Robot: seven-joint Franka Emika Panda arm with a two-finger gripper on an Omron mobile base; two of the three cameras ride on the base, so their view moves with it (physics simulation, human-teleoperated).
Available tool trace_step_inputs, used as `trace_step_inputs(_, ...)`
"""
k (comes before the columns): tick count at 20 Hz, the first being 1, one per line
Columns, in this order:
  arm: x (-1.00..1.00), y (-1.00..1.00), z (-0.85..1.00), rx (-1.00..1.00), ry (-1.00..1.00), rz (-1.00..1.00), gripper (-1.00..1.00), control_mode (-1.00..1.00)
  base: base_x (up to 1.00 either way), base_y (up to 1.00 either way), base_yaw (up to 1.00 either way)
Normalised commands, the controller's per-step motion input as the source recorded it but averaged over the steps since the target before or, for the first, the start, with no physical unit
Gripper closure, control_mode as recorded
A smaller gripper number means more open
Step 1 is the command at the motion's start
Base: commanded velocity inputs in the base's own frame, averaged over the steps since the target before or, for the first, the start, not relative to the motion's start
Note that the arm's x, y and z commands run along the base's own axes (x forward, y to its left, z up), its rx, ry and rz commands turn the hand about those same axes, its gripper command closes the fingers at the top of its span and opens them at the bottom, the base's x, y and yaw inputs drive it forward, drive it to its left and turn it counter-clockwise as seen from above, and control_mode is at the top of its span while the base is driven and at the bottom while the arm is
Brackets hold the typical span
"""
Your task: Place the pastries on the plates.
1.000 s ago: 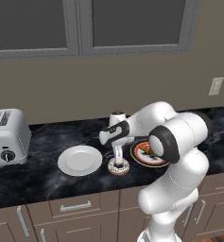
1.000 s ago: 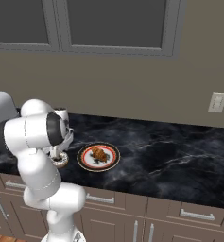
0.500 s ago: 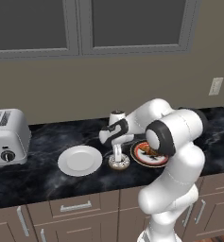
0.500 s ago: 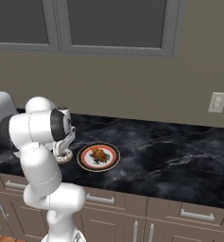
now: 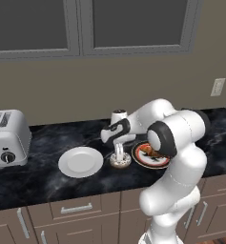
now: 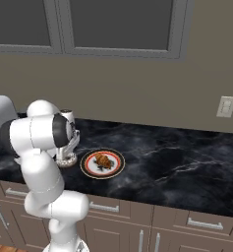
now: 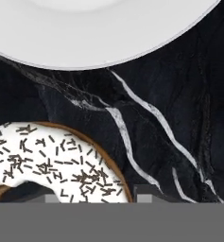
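Donut (image 7: 52, 165) just beside white plate (image 7: 104, 33)

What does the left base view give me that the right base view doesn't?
Left base view: the white plate bare, beside the donut, with the claw down at it. Right base view: the croissant in full sight on the patterned plate. Both: the toaster, the wall outlet and the black counter.

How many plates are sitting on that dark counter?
2. A plain white plate lies bare, left of the iced donut. A patterned plate with an orange-red ring lies to the donut's right and holds a golden-brown pastry. None seem hidden.
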Motion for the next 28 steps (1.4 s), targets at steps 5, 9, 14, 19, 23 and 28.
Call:
trace_step_inputs(5, 0.01, -0.02, 0.91, 0.0, -0.07, -0.1, 1.0, -1.0, 0.0, 0.0, 0.0)
trace_step_inputs(9, 0.25, 0.41, 1.0, 0.0, 0.0, -0.07, 1.0, -1.0, 0.0, 0.0, 0.0)
trace_step_inputs(14, 0.01, 0.75, 0.45, 0.14, 0.04, -0.01, 1.0, -1.0, 0.0, 0.0, 0.0)
trace_step_inputs(19, -0.07, 0.48, 0.01, 0.06, -0.03, 0.0, 1.0, -1.0, 0.0, 0.0, 0.0)
trace_step_inputs(23, -0.24, 0.41, -0.25, 0.0, -0.15, 0.0, 1.0, -1.0, 0.0, 0.0, 0.0)
trace_step_inputs(28, -0.31, 0.25, -0.15, 0.0, -0.13, 0.0, 1.0, -1.0, 0.0, 0.0, 0.0)
